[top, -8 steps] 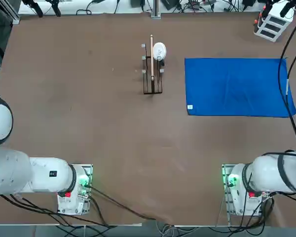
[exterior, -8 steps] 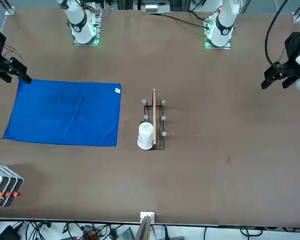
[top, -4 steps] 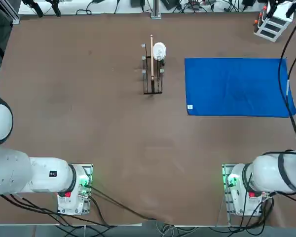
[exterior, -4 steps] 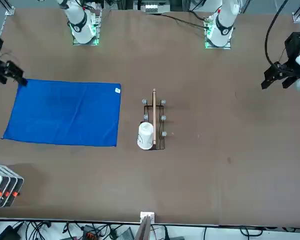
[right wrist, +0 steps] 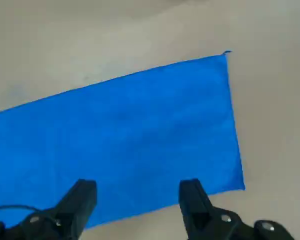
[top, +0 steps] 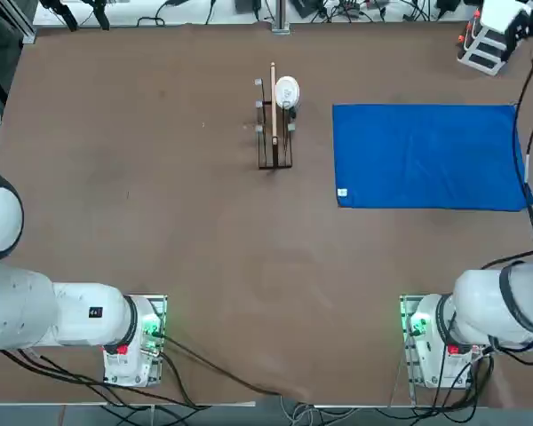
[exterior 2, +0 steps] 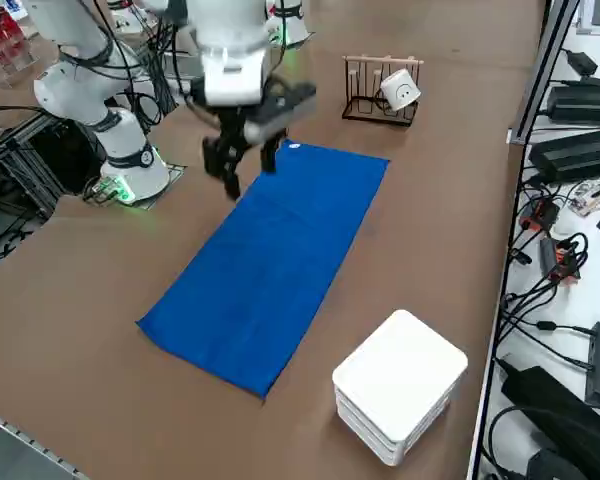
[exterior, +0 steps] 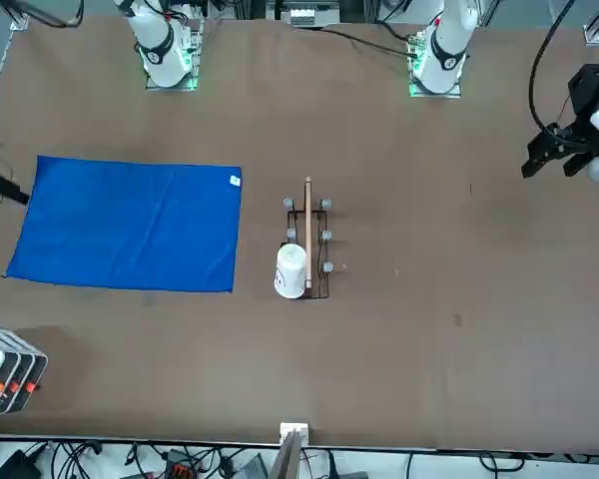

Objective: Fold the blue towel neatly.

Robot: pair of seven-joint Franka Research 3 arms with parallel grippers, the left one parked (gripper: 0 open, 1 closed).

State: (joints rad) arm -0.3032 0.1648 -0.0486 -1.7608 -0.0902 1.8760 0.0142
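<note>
Since the earlier frames my right claw (exterior 2: 248, 165) has drawn outward off the towel's corner, to the left edge of the front view. It hangs above the table (top: 204, 231), fingers (right wrist: 80, 200) spread wide, holding and touching nothing. In the side view it sits upper centre, over the near long edge of the blue towel (top: 426, 157). That towel lies flat and unfolded at the upper right of the top view, white tag (top: 342, 193) at its lower-left corner. A white box (exterior 2: 400, 385) stands beyond its upper long edge; a wire rack (top: 274, 124) with a white cup (top: 287, 90) stands apart to its left. Open brown table fills the lower half.
</note>
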